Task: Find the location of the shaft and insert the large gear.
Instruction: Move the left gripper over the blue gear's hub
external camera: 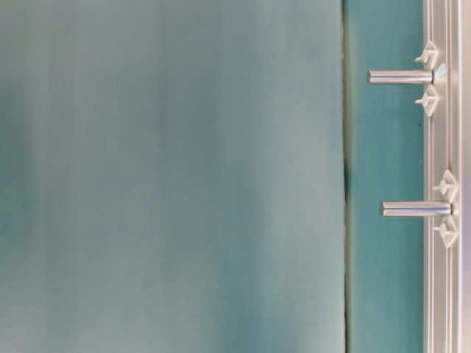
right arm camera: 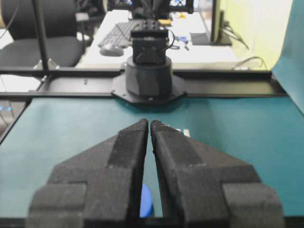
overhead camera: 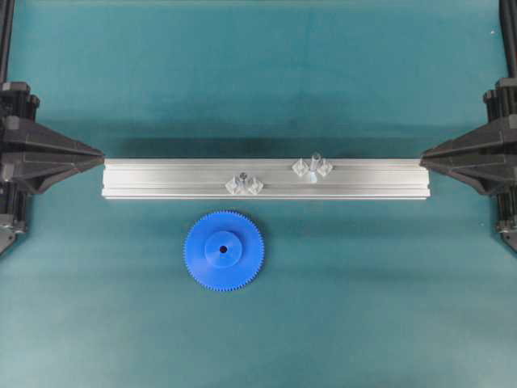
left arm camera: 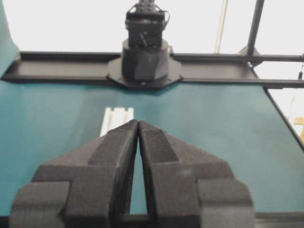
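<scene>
- Black gripper fingers (left arm camera: 118, 156) fill the foreground of both wrist views; the left gripper (overhead camera: 101, 152) and the right gripper (overhead camera: 423, 158) are each clenched tip to tip on nothing, parked at the left and right edges of the table (overhead camera: 258, 65), one at either end of the aluminium rail (overhead camera: 161, 179).
- Largest of the loose things, the large gear (overhead camera: 224, 250) lies flat on the table just in front of the rail, left of the middle, touching nothing.
- Judging by its look, it is rigid moulded plastic, light, and smooth enough to slip between pads. The fine teeth at the rim could give some bite; the raised hub is the other place to pinch. Lying flat, it offers little edge to get under, so a rim grasp from above seems the safer choice.
- Smaller, the shaft (overhead camera: 315, 166) stands upright on the rail right of its middle, between two clear mounts; it looks stiff metal, and the small centre hole must meet it squarely.
- A similar pin (overhead camera: 242, 179) stands on the rail left of the shaft.
- No brand, label or writing can be read anywhere.
</scene>
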Robot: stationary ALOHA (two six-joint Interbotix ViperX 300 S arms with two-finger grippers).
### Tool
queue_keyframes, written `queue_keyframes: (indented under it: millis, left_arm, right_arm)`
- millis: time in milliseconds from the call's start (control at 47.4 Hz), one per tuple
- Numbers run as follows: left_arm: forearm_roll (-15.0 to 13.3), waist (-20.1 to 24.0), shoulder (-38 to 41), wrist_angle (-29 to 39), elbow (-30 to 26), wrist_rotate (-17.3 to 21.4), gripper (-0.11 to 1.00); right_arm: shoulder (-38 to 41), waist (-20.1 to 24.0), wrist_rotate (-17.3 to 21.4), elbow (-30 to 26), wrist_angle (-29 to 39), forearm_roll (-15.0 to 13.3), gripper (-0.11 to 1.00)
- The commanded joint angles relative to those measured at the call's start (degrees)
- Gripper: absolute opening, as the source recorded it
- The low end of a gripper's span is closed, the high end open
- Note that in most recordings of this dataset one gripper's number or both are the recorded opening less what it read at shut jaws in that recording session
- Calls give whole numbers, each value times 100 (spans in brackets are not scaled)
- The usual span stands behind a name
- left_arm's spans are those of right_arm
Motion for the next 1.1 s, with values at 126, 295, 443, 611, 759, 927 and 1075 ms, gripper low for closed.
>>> queue_keyframes:
  millis: [126,295,443,611,759,927,1075]
  left_arm:
    - [53,-9,404,-35,105,-237,5]
    - [62,-26,563,-35,79,-255,1]
    - [62,-70,659,193,18,-281,1]
    - [62,-141,888,853,-193,-290,1]
    - [62,-149,1134,1090,-369,-308,1]
    - [62,-193,1573,1134,-562,-536,1]
    - [62,-360,2109,1151,-765,-589,1]
  right_arm:
    - [53,-97,202,141,431,255,10]
    - [35,-97,510,132,1002,255,2]
    - [35,-97,545,123,1494,255,2]
    - [26,-97,545,114,1960,255,2]
    - [26,-97,545,123,2206,255,2]
    - [26,-97,545,105,2443,255,2]
    - [26,-97,554,123,2593,255,2]
